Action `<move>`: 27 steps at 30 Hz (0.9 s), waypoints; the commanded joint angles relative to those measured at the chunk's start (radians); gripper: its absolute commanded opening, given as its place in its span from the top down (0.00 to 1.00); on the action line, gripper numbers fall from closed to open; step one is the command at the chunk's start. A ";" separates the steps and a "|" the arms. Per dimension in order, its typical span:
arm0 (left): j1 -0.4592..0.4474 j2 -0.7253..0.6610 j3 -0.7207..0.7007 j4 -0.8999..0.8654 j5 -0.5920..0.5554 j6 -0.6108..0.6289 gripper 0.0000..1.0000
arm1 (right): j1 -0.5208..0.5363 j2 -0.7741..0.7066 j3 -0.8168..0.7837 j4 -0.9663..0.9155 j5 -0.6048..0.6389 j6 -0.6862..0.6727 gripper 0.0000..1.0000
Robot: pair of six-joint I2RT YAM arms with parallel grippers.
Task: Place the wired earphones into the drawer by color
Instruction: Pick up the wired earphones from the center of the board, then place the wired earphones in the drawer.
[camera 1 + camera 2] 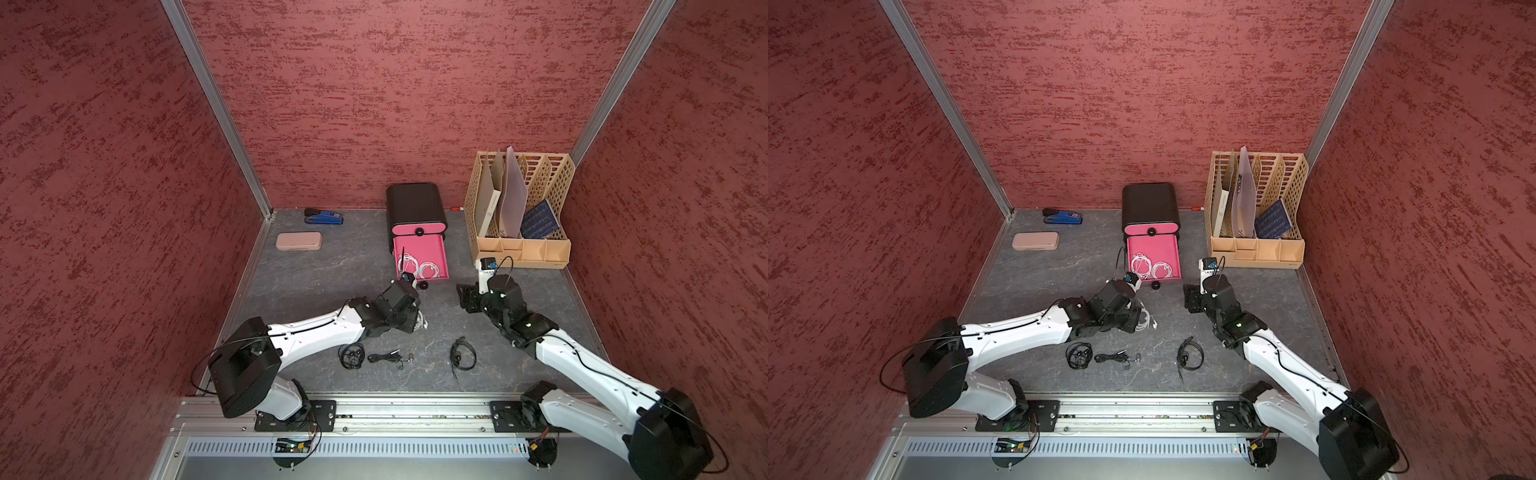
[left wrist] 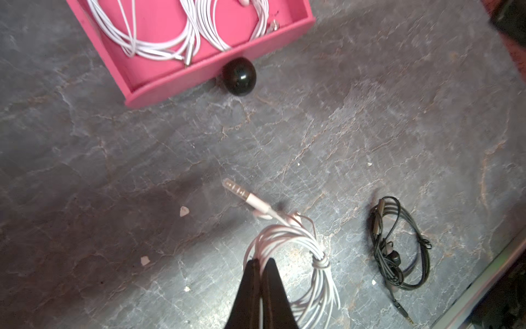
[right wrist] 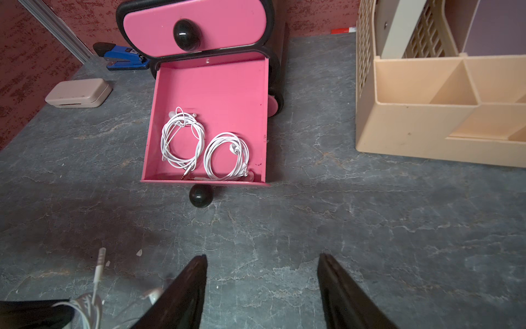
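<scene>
Left arm: we saw it reach from its base on the near rail toward the middle of the table (image 1: 316, 274), its white forearm low and almost level and its wrist folded downward just short of the open drawer's front.
Left gripper (image 2: 261, 263): we found its jaws pinched together on one side of the held white coil (image 2: 301, 250).
Held white coil: it sat under the left wrist, near the drawer front but apart from it, with its plug (image 2: 236, 189) aimed at the drawer. We could not tell whether it was off the table.
Right arm: we saw it slant in from its base toward the centre, with the wrist raised above the table.
Right gripper (image 3: 262, 257): its jaws stood well apart with nothing between them, hovering over bare table to the right of the drawer knob (image 3: 200, 195).
Open drawer (image 3: 210, 85): this lower pink drawer was pulled out of the black cabinet (image 1: 413, 203). We counted two white coils (image 3: 182, 139) side by side at its front end.
Upper drawer (image 3: 196, 28): it was closed.
Black earphones: we saw one black coil (image 1: 352, 356) and a looser black set (image 1: 386, 357) beside the left forearm, and a third black loop (image 1: 462, 353) between the arms.
Far side: a blue stapler (image 1: 324, 217), a pink case (image 1: 299, 241) and a beige organiser (image 1: 519, 249) stood well away from both grippers.
</scene>
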 commanded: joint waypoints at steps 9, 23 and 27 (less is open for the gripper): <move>0.108 -0.037 0.136 0.034 0.084 0.117 1.00 | -0.007 -0.012 -0.006 0.025 0.004 0.007 0.34; 0.204 0.101 0.335 0.102 0.125 0.238 1.00 | -0.006 -0.020 -0.008 0.023 0.012 0.006 0.34; 0.223 0.160 0.357 0.183 0.127 0.246 1.00 | -0.006 -0.023 -0.009 0.023 0.014 0.006 0.34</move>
